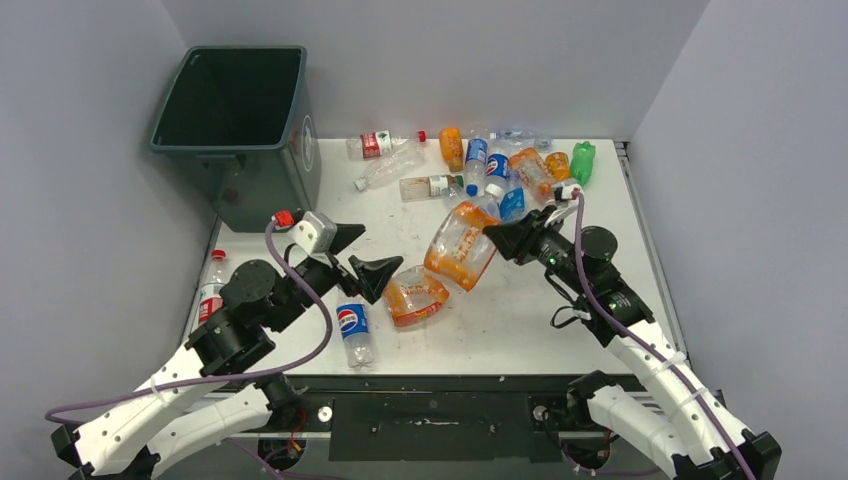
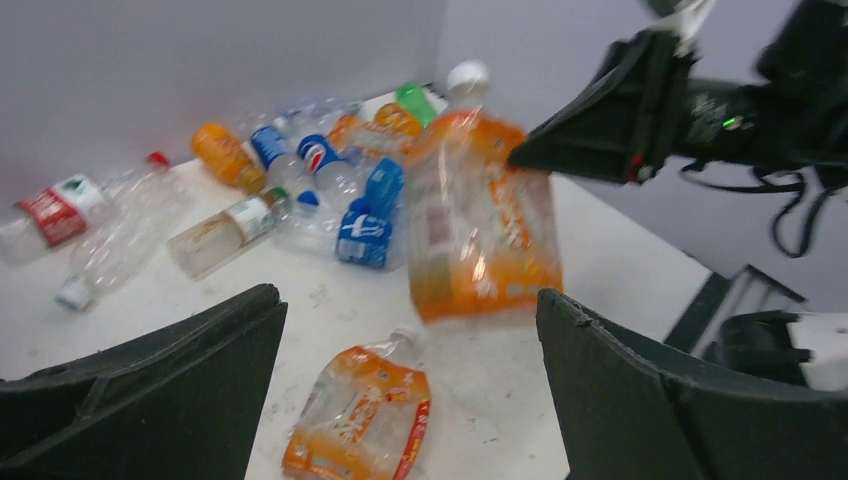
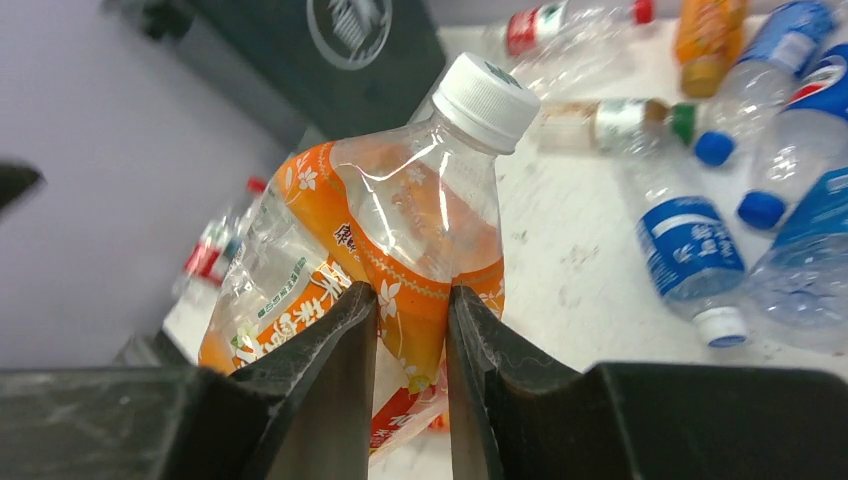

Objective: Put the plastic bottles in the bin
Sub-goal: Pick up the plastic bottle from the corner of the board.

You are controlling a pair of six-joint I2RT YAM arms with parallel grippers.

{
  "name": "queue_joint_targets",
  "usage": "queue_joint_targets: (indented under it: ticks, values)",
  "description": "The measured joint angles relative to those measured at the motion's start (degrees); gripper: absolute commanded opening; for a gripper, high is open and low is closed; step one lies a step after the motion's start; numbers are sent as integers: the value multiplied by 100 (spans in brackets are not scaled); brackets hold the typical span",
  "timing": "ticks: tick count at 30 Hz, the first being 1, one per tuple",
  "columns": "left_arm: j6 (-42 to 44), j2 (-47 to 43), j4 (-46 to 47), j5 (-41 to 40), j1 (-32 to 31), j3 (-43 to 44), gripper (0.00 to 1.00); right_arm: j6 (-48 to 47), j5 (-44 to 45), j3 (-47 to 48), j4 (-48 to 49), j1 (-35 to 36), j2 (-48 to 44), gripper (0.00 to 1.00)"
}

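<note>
1 orange bottle [image 3: 400, 230] clamped between right jaws below its cap, held above table [image 1: 520, 320], left jaws spread wide nearby

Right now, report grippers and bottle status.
Right gripper shut on orange-label bottle, held above table. Left gripper open, empty. Bin far left corner; crushed orange bottle lies between the grippers.

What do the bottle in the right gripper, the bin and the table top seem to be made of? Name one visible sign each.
The held bottle looks like thin, clear, glossy plastic: see-through, creased where the right gripper pinches it. The bin looks like dark, matte, rigid plastic, with a thick moulded rim. The table top is white, smooth and scuffed; material unclear, perhaps laminate.
</note>
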Motion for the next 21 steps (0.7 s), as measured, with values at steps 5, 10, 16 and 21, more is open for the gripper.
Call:
queue_joint_targets:
  ticks: [5, 10, 16, 21]
  values:
    - [-144, 664, -457, 1276, 2, 1327, 96, -496, -1130, -46, -553, 181, -387, 5]
    - [-533, 1351, -699, 2430, 52, 1910, 96, -702, -1860, -280, -306, 278, -1080, 5]
    - [-1102, 2092, -850, 3401, 466, 1904, 96, -699, -2422, -422, 201, 280, -1410, 5]
    - [-1657, 2238, -407, 4306, 774, 1543, 96, -623, -2647, -463, 505, 280, -1410, 5]
